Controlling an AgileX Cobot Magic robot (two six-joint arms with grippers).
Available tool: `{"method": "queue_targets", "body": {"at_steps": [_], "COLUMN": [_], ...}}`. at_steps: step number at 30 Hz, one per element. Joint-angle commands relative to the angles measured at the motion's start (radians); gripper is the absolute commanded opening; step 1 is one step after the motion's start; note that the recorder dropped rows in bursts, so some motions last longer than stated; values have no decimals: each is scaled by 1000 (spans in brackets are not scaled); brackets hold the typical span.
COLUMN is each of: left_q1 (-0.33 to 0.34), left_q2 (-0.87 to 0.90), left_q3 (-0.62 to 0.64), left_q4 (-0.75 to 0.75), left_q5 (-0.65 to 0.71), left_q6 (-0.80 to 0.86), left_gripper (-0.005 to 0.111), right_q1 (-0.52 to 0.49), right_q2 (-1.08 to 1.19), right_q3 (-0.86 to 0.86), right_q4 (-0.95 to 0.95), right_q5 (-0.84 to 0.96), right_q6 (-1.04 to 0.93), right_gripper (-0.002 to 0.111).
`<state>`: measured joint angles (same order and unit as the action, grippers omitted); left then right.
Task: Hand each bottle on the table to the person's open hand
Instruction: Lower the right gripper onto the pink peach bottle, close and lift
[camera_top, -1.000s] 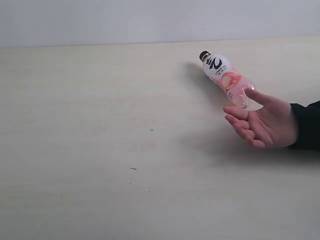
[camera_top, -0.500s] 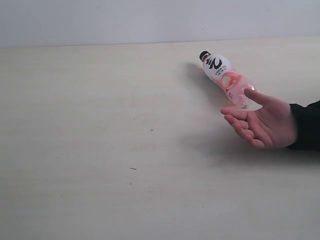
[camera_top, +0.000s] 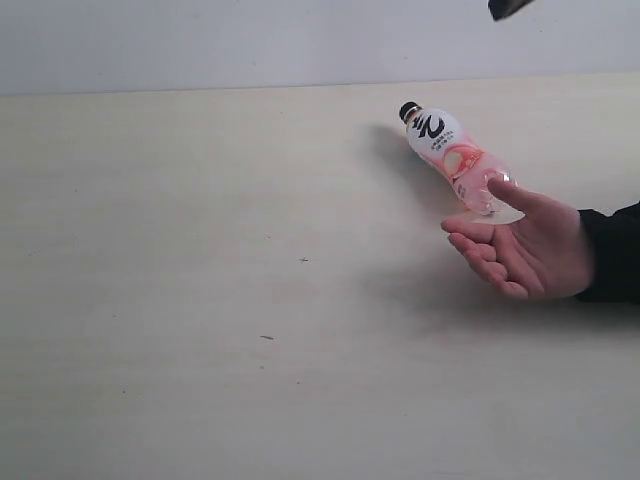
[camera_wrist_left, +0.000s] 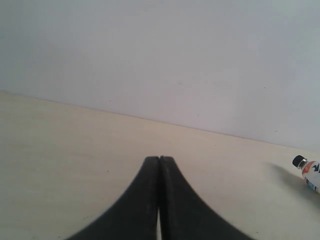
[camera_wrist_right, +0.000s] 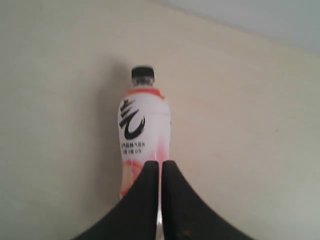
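One bottle shows, the black-capped pink bottle (camera_top: 450, 155). It lies on the table, cap toward the back left, with its base just behind the person's open hand (camera_top: 530, 250), which reaches in from the right, palm up, over the table (camera_top: 200, 250). The other bottles are out of view. In the right wrist view my right gripper (camera_wrist_right: 160, 163) is shut and empty, with the pink bottle (camera_wrist_right: 143, 135) beyond its tips. My left gripper (camera_wrist_left: 159, 158) is also shut and empty over bare table, and the bottle's cap (camera_wrist_left: 300, 161) shows far off at that view's edge.
A dark piece of my right arm (camera_top: 508, 8) pokes in at the top edge of the exterior view, above the hand. A pale wall runs behind the table's far edge. A few tiny dark specks (camera_top: 303, 260) mark the tabletop.
The dark piece of my right arm has come into view at the top edge. The hand has shifted slightly.
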<state>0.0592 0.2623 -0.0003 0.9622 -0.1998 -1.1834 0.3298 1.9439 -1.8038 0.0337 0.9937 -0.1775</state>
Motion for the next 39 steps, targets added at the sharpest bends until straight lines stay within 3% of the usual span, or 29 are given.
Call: {"method": "queue_targets", "body": {"at_steps": [1, 6, 8, 31, 37, 39], "left_q1": [0, 0, 0, 0, 0, 0], "left_q2": [-7, -7, -7, -7, -7, -7], "left_q3": [0, 0, 0, 0, 0, 0], "left_q4": [-5, -5, -5, -5, -5, -5], "left_q5": [8, 8, 8, 8, 8, 8], "left_q6": [1, 1, 1, 1, 1, 1], "left_gripper": [0, 0, 0, 0, 0, 0], "right_q1": [-4, -4, -4, -4, -4, -4], "right_q2": [147, 231, 257, 416, 424, 425], "right_q3": [-110, -132, -132, -134, -134, -134], "right_q4": [-15, 5, 5, 19, 19, 19], "right_q5": [137, 126, 111, 19, 17, 17], "right_q6": [-92, -135, -135, -169, -176, -176], "right_gripper": [25, 81, 94, 89, 83, 76]}}
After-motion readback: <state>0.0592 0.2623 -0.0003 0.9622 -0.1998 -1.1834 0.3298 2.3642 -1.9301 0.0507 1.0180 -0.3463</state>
